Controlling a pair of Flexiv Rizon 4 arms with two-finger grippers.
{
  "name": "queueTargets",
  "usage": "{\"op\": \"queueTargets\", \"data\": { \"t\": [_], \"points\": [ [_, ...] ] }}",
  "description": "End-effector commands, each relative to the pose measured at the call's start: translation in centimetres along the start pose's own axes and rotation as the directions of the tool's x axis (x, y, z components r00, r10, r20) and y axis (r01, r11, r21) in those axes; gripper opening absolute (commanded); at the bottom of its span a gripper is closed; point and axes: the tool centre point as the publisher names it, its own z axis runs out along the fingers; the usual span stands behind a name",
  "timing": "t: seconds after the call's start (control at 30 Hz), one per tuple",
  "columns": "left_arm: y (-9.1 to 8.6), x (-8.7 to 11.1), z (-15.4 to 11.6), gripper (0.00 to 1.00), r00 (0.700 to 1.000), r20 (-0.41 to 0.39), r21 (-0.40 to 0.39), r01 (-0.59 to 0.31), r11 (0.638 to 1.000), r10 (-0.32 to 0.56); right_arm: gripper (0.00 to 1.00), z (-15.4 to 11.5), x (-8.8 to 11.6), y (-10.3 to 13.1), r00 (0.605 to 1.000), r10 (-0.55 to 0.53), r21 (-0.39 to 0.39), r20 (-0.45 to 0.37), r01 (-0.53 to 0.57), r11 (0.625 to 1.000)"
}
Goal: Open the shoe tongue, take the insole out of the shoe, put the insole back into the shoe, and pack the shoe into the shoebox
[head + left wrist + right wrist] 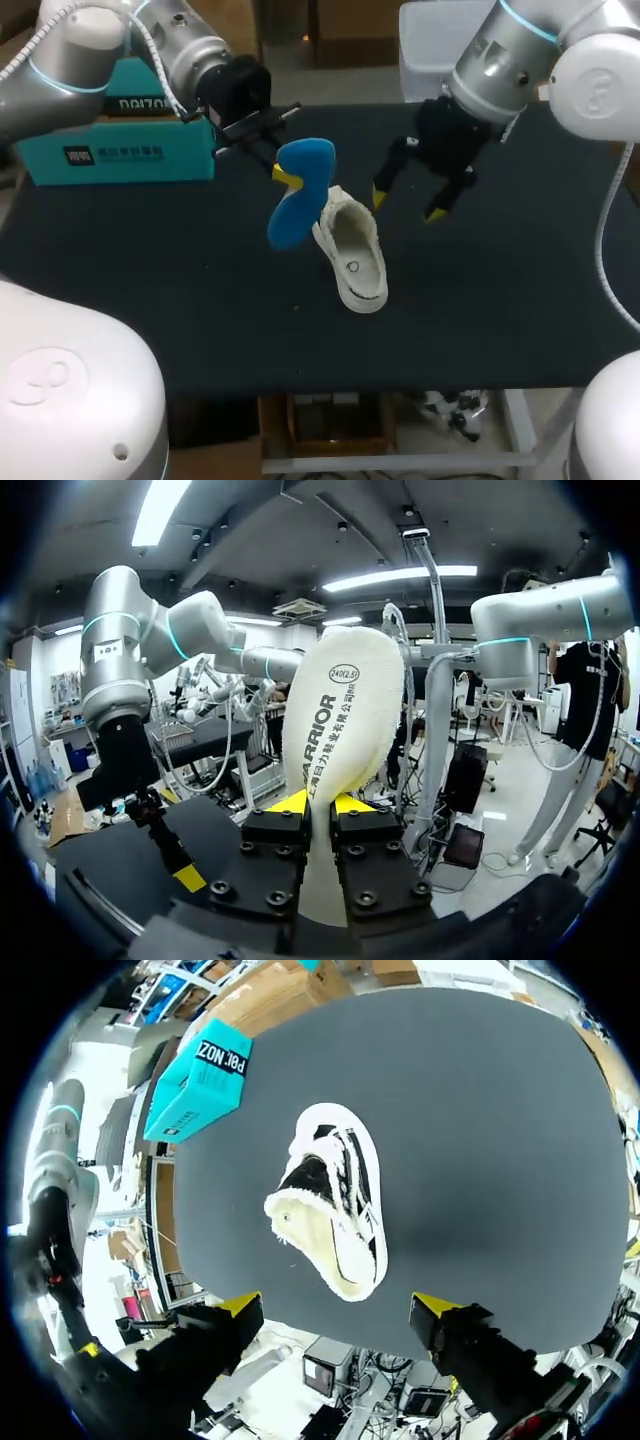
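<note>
- Our left gripper [287,178] is clamped on the insole [300,195]. Both yellow tips pinch it from two sides at its narrow waist, and it's up in the air, clear of the table [150,300].
- In the left wrist view the insole [345,710] stands up out of the left gripper [320,802], showing its cream fleecy face. From the head view we get the blue underside instead.
- The insole hangs just beside the shoe [352,250], at the shoe's back-left end. We can't tell whether the lower tip of the insole touches the shoe or not.
- The shoe sits on the table around the middle, cream and fuzzy inside, with the opening showing to the head camera.
- Our right gripper [408,203] is spread wide and has nothing in it. It hovers above the table, just to the right of the shoe.
- From the right wrist view the shoe [330,1200] lies ahead of the right gripper [338,1307], apart from both fingers. The black upper and white laces show here.
- The teal shoebox [120,150] sits at the table's back-left corner, well apart from the shoe, under our left arm.
</note>
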Motion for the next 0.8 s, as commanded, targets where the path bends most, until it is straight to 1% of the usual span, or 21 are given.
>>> {"op": "queueTargets", "data": {
  "t": [0.03, 0.13, 0.3, 0.33, 0.4, 0.43, 0.47, 0.5, 0.53, 0.57, 0.67, 0.73, 0.77, 0.8],
  "points": [
    [0.7, -1.1, 0.1, 0.0, 0.999, -0.045, 0.075, -0.008, 0.997, 0.012, 1.0, -0.3, -0.1, 0.6, 1.0, 0.011, 0.048, -0.002, -0.011, 0.999],
    [0.6, -1.2, 0.5, 0.0, 0.998, -0.062, 0.102, -0.02, 0.995, 0.026, 1.0, -0.3, -0.1, 0.6, 1.0, 0.011, 0.048, -0.002, -0.011, 0.999],
    [0.8, -1.1, 1.1, 0.0, 0.994, -0.064, 0.13, -0.075, 0.989, 0.084, 1.0, -0.3, -0.1, 0.6, 1.0, 0.011, 0.048, -0.002, -0.011, 0.999],
    [0.8, -1.0, 1.1, 0.0, 0.994, -0.061, 0.135, -0.084, 0.987, 0.093, 1.0, -0.1, 0.1, 0.6, 0.998, 0.04, 0.076, -0.05, -0.036, 0.996],
    [0.8, -0.9, 1.2, 0.0, 0.992, -0.053, 0.137, -0.107, 0.985, 0.115, 1.0, -0.1, 0.5, 0.4, 0.992, 0.109, 0.11, -0.069, -0.101, 0.989],
    [0.8, -0.9, 1.3, 0.0, 0.991, -0.048, 0.139, -0.118, 0.983, 0.125, 1.0, -0.1, 0.8, 0.2, 0.986, 0.128, 0.131, -0.105, -0.114, 0.985],
    [0.8, -0.8, 1.4, 0.0, 0.99, -0.049, 0.138, -0.127, 0.982, 0.135, 1.0, -0.1, 1.0, -0.1, 0.981, 0.158, 0.138, -0.113, -0.142, 0.98],
    [0.8, -0.8, 1.5, 0.0, 0.988, -0.042, 0.14, -0.139, 0.98, 0.147, 1.0, -0.2, 1.1, -0.3, 0.975, 0.188, 0.157, -0.12, -0.168, 0.973],
    [0.8, -0.8, 1.5, 0.0, 0.987, -0.041, 0.144, -0.15, 0.978, 0.157, 1.0, 0.0, 1.3, -0.5, 0.967, 0.217, 0.193, -0.136, -0.189, 0.963],
    [0.7, -0.8, 1.6, 0.0, 0.986, -0.041, 0.144, -0.155, 0.977, 0.162, 1.0, 0.0, 1.4, -0.8, 0.959, 0.245, 0.202, -0.146, -0.214, 0.956],
    [0.6, -0.9, 1.7, 0.0, 0.981, -0.029, 0.153, -0.186, 0.971, 0.192, 1.0, 0.2, 1.6, -1.5, 0.93, 0.331, 0.254, -0.158, -0.286, 0.924],
    [0.5, -0.9, 1.7, 0.0, 0.977, -0.017, 0.16, -0.206, 0.965, 0.211, 1.0, 0.3, 1.8, -1.9, 0.913, 0.356, 0.276, -0.196, -0.297, 0.914],
    [0.4, -1.0, 1.7, 0.0, 0.976, -0.012, 0.162, -0.215, 0.963, 0.22, 1.0, 0.3, 1.9, -2.0, 0.905, 0.372, 0.286, -0.208, -0.307, 0.908],
    [0.4, -1.1, 1.6, 0.0, 0.973, -0.004, 0.164, -0.226, 0.96, 0.23, 1.0, 0.5, 2.0, -2.1, 0.896, 0.39, 0.313, -0.21, -0.317, 0.896]
  ]
}}
